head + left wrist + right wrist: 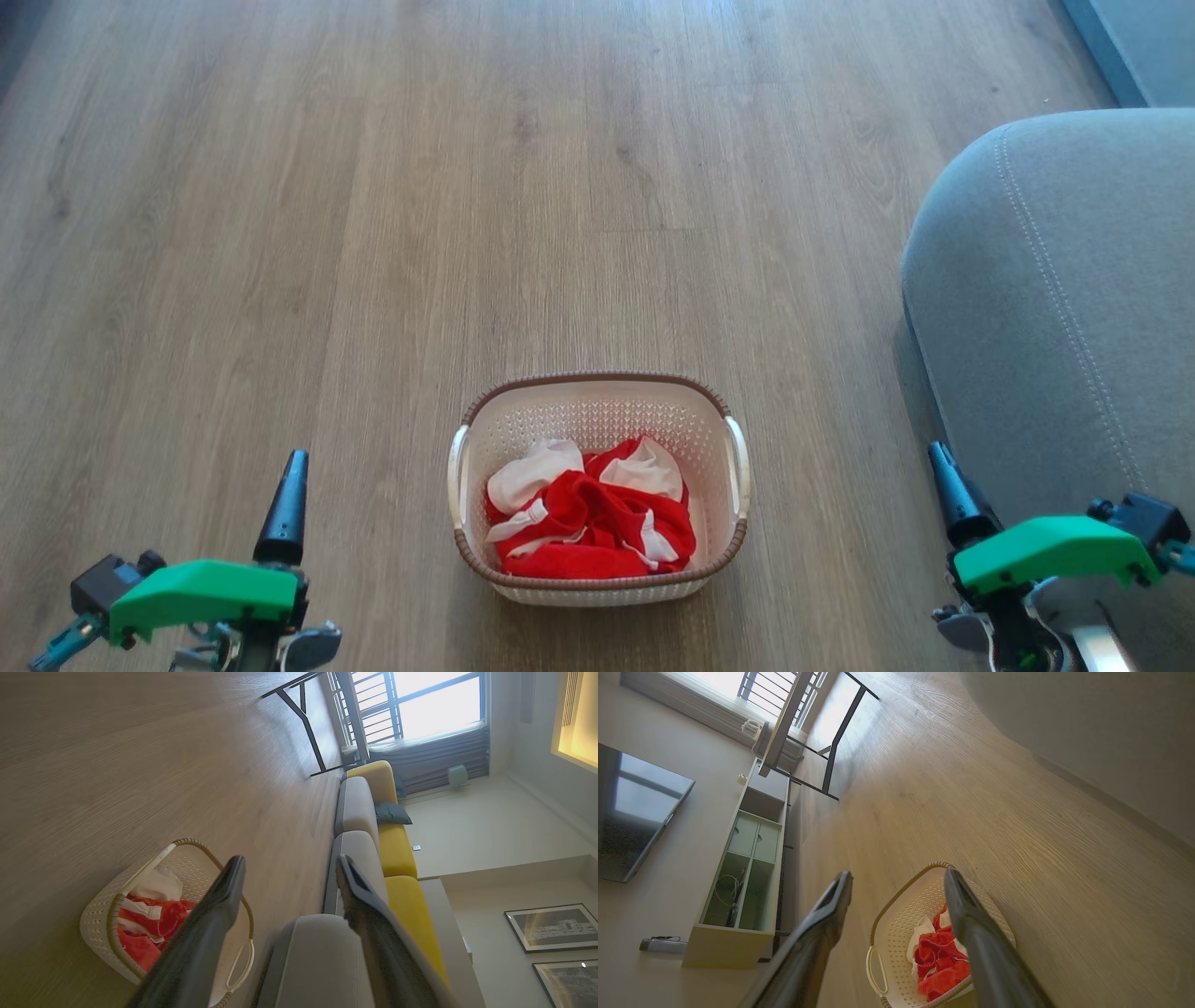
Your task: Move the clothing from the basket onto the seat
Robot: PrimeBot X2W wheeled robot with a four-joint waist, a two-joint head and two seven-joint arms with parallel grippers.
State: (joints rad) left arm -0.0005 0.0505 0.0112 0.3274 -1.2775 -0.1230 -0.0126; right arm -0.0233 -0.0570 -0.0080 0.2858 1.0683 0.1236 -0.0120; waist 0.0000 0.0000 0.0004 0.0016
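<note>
Wooden floor [467, 187], a television [635, 812], a low cabinet [742, 872].

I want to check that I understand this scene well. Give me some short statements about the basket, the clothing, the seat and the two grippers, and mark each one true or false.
1. The red and white clothing lies inside the basket. True.
2. The grey seat is on the robot's right of the basket, apart from it. True.
3. The basket stands on a table. False: it stands on the wooden floor.
4. The left gripper has its jaws open and holds nothing. True.
5. The right gripper has its jaws shut on the clothing. False: its jaws are open and touch nothing.
</note>
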